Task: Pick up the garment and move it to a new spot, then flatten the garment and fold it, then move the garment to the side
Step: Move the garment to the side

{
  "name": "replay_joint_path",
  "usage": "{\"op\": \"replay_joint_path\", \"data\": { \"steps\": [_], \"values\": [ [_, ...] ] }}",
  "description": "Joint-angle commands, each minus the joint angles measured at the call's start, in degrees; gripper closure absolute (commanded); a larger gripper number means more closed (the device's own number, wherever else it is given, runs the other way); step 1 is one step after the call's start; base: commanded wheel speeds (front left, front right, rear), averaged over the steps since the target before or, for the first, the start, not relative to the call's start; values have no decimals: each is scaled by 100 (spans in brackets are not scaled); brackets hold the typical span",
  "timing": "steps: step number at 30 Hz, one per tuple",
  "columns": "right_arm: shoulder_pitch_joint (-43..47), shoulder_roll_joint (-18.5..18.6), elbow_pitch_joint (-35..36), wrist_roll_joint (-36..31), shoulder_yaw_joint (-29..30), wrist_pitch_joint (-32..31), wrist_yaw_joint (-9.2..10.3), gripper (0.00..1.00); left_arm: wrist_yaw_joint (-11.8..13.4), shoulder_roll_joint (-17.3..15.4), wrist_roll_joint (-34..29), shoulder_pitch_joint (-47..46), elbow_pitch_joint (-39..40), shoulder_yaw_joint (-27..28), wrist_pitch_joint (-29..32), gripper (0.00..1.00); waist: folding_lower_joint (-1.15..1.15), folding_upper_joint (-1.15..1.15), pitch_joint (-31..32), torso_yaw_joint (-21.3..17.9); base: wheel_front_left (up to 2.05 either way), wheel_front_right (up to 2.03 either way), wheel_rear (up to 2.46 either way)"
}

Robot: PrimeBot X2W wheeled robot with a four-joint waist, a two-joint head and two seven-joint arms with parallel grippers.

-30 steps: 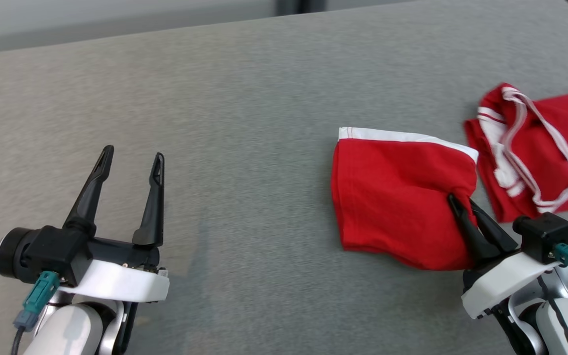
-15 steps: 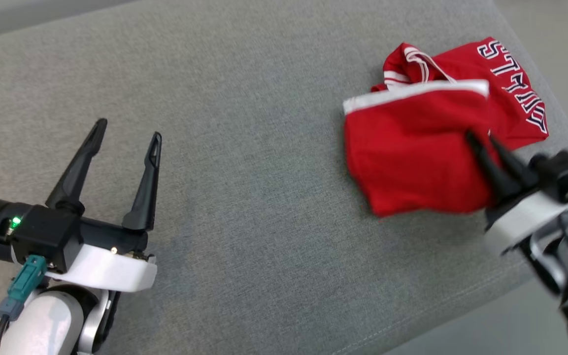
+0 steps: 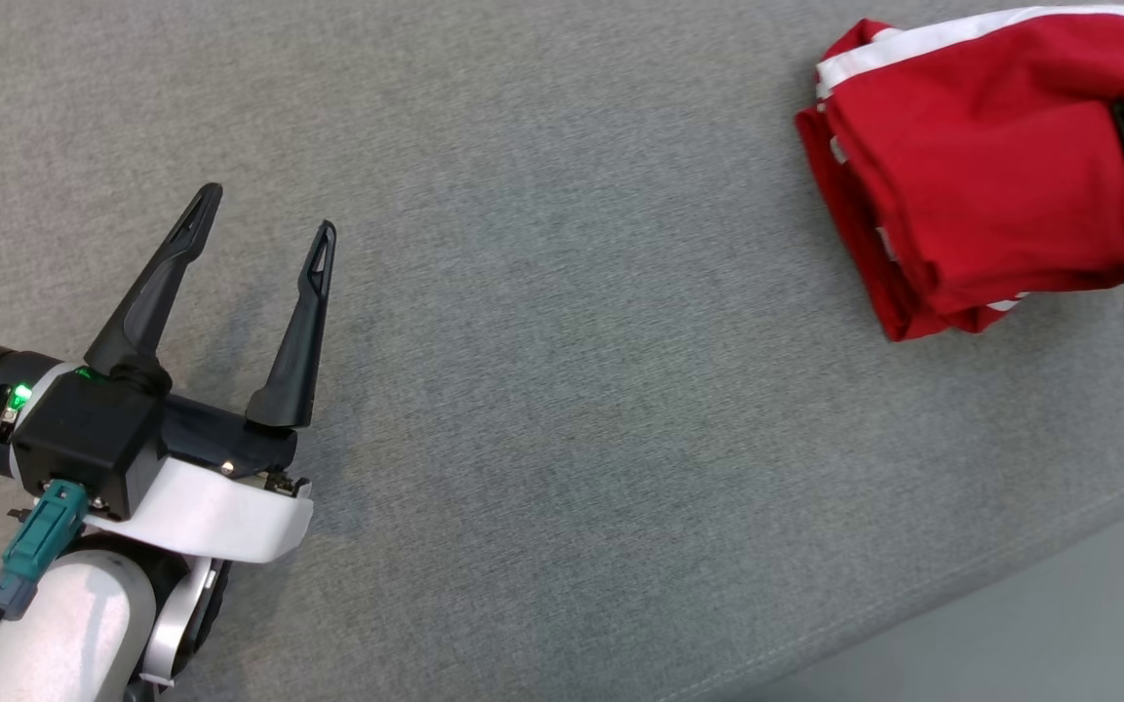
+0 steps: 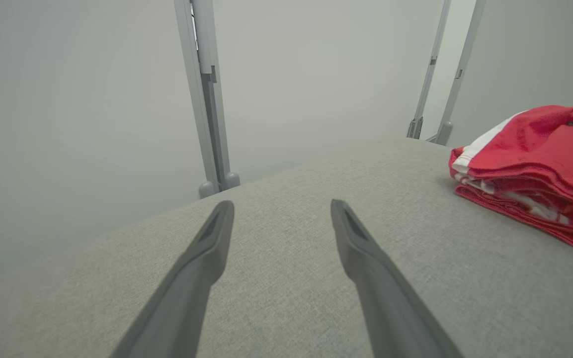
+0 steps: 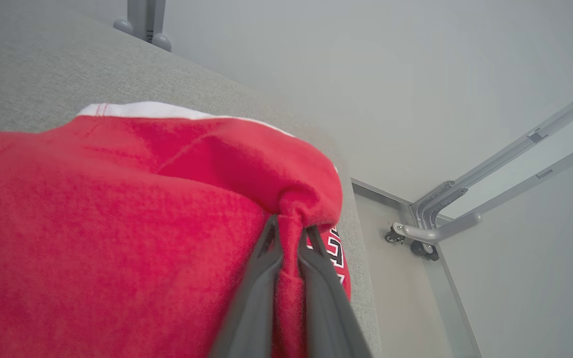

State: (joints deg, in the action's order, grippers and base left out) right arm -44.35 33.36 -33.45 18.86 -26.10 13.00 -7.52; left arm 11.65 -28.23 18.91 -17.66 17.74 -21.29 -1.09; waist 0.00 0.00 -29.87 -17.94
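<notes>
Pinched bunched fold of red, white-trimmed garment (image 3: 971,166) between near-closed fingers (image 5: 259,283) of right gripper (image 5: 290,228). Held left gripper (image 3: 269,210) spread wide over grey padded surface (image 3: 562,292), well apart from garment. Rested garment in layered heap at surface's far right. Glimpsed black-and-white lettering (image 5: 336,252) beneath fold, unreadable.

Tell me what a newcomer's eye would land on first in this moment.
The bright red garment with white trim stands out first, bunched at the far right of the grey padded surface. The right gripper has its fingers shut on a pinch of the cloth at the garment's right edge. Next comes the left gripper at the lower left of the head view, with its fingers spread wide over bare grey fabric and holding nothing.
</notes>
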Motion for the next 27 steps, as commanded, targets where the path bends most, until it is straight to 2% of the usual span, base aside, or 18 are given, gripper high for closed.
{"op": "replay_joint_path", "data": {
  "steps": [1, 2, 3, 8, 13, 18, 21, 27],
  "values": [
    [-87, -7, -232, 85, 29, 39, 7, 64, -15, -26, -72, -106, 12, -6, -9, 0, 0, 0, -85, 94, 0, 0, 0],
    [-133, -41, -436, 150, 51, 45, 7, 24, -26, -19, -71, -122, 14, -20, -10, 0, 0, 0, -111, 127, 0, 0, 0],
    [-188, -88, -617, 183, 57, 70, 7, 0, -37, -13, -73, -145, 13, -30, -17, 0, 0, 0, -132, 155, 0, 0, 0],
    [-238, -270, -1294, 445, 187, 172, 7, 0, 5, 3, -63, -153, -34, -30, -51, 0, 0, 0, -140, 198, 0, 0, 0],
    [-83, -444, -1445, 740, 558, 226, 6, 0, 43, 44, -1, -63, -147, -52, -93, 0, 0, 0, 25, 149, 0, 0, 0],
    [451, -563, -816, 948, 1399, 223, 6, 0, 102, 147, 96, 88, -319, -49, -245, 0, 0, 0, 409, 92, 0, 0, 0],
    [888, -719, -465, 803, 1933, 225, 6, 0, 166, 224, 182, 214, -438, -6, -339, 0, 0, 0, 712, 93, 0, 0, 0],
    [1868, -1294, 432, 457, 2747, 224, 6, 0, 334, 326, 366, 522, -601, 130, -501, 0, 0, 0, 1276, 220, 0, 0, 0]
  ]
}}
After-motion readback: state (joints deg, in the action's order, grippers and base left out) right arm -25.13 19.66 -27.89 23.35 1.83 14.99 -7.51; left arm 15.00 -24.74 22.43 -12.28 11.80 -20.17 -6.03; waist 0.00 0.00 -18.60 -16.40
